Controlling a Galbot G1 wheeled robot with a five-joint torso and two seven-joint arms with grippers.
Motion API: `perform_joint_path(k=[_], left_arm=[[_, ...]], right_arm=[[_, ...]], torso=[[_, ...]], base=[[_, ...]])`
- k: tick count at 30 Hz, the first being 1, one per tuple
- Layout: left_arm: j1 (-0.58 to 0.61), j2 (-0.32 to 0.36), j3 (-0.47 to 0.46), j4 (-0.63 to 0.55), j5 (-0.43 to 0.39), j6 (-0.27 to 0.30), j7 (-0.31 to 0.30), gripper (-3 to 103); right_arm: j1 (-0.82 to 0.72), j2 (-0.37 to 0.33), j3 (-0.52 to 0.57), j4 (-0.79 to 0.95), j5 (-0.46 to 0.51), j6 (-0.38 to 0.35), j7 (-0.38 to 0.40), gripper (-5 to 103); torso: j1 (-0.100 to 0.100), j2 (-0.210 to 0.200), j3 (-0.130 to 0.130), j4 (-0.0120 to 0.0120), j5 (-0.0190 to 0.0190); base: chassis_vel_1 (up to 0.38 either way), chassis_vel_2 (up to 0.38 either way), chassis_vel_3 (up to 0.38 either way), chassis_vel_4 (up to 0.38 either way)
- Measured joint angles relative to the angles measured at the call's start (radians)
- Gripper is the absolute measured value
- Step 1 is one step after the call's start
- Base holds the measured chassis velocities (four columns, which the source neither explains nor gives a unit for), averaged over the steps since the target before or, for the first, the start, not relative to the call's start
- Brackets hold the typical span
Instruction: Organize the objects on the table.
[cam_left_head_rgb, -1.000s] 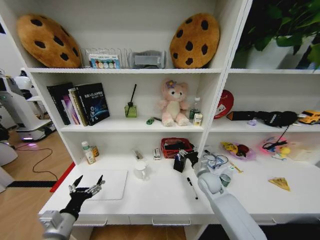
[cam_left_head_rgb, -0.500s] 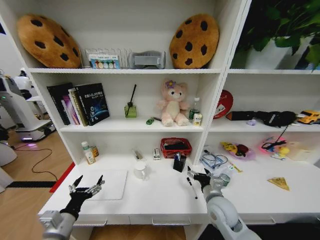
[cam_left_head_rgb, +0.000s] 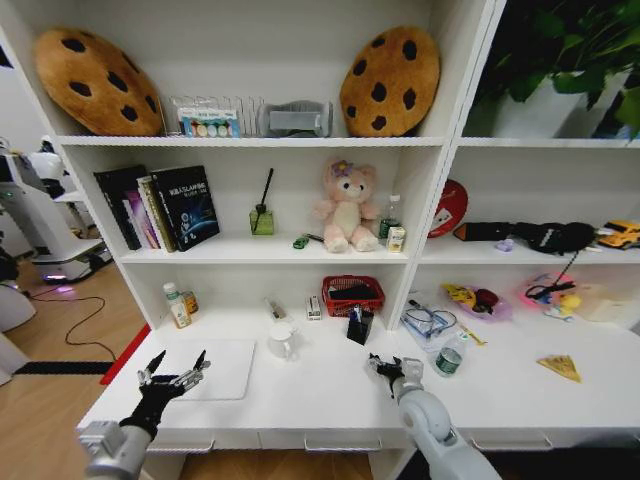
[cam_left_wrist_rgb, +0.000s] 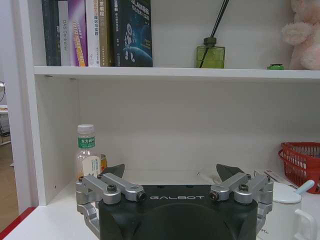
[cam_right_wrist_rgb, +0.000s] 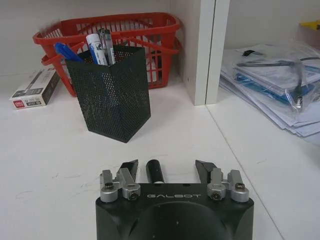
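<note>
Black marker pen (cam_right_wrist_rgb: 155, 172) is lying on the table (cam_left_head_rgb: 320, 390) between the spread fingers of the right gripper (cam_right_wrist_rgb: 167, 170); left gripper (cam_left_head_rgb: 172, 373) is hovering, fingers apart, over the white pad.

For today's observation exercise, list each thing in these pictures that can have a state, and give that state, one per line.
Left gripper: open, hovering over the desk's left end.
Right gripper: open, low over the desk, straddling a pen.
Pen: lying flat between the right gripper's fingers.
Pen holder: upright, pens standing in it.
Red basket: upright, behind the pen holder.
Bottle: upright, capped.
Mug: upright.
</note>
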Motion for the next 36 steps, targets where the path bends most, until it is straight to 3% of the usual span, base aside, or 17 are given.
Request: perform_joint_path(k=[2,3,5,6,8,14,17,24,28,29,35,36], left_arm=[[0.000,0.000,0.000,0.000,0.000,0.000,0.000,100],[0.000,0.000,0.000,0.000,0.000,0.000,0.000,100],[0.000,0.000,0.000,0.000,0.000,0.000,0.000,100],[0.000,0.000,0.000,0.000,0.000,0.000,0.000,100],[0.000,0.000,0.000,0.000,0.000,0.000,0.000,100],[0.000,0.000,0.000,0.000,0.000,0.000,0.000,100],[0.000,0.000,0.000,0.000,0.000,0.000,0.000,100],[0.000,0.000,0.000,0.000,0.000,0.000,0.000,100],[0.000,0.000,0.000,0.000,0.000,0.000,0.000,100],[0.000,0.000,0.000,0.000,0.000,0.000,0.000,100],[0.000,0.000,0.000,0.000,0.000,0.000,0.000,100],[0.000,0.000,0.000,0.000,0.000,0.000,0.000,100]], right_arm=[[0.001,-0.002,-0.002,-0.004,0.000,-0.001,-0.004,65],[0.005,-0.003,-0.004,-0.009,0.000,-0.001,-0.012,54],[0.008,-0.004,-0.005,-0.015,-0.001,-0.001,-0.022,54],[0.013,-0.004,-0.005,-0.022,-0.003,-0.002,-0.036,44],[0.017,-0.005,-0.005,-0.025,-0.005,-0.006,-0.046,44],[0.015,-0.012,-0.008,-0.015,-0.003,-0.039,-0.076,16],[0.006,-0.012,-0.010,-0.005,-0.002,-0.045,-0.072,11],[0.008,-0.012,-0.008,-0.003,0.002,-0.026,-0.064,11],[0.034,-0.018,0.017,0.023,-0.058,0.085,-0.114,11],[0.034,-0.018,0.017,0.023,-0.058,0.085,-0.114,11],[0.173,-0.047,0.034,-0.015,-0.204,0.268,-0.248,11],[0.173,-0.047,0.034,-0.015,-0.204,0.268,-0.248,11]], torso=[[0.000,0.000,0.000,-0.0001,0.0000],[0.000,0.000,0.000,0.0000,-0.0001],[0.000,0.000,0.000,-0.0001,-0.0002],[0.000,0.000,0.000,-0.0001,-0.0001],[0.000,0.000,0.000,0.0000,-0.0001],[0.000,0.000,0.000,0.0000,0.0001],[0.000,0.000,0.000,0.0000,0.0000],[0.000,0.000,0.000,-0.0001,0.0001],[0.000,0.000,0.000,0.0000,0.0002],[0.000,0.000,0.000,0.0000,0.0002],[0.000,0.000,0.000,0.0000,0.0000],[0.000,0.000,0.000,0.0000,0.0000]], base=[[0.000,0.000,0.000,0.000],[0.000,0.000,0.000,0.000],[0.000,0.000,0.000,0.000],[0.000,0.000,0.000,0.000],[0.000,0.000,0.000,0.000],[0.000,0.000,0.000,0.000],[0.000,0.000,0.000,0.000],[0.000,0.000,0.000,0.000],[0.000,0.000,0.000,0.000],[0.000,0.000,0.000,0.000],[0.000,0.000,0.000,0.000],[0.000,0.000,0.000,0.000]])
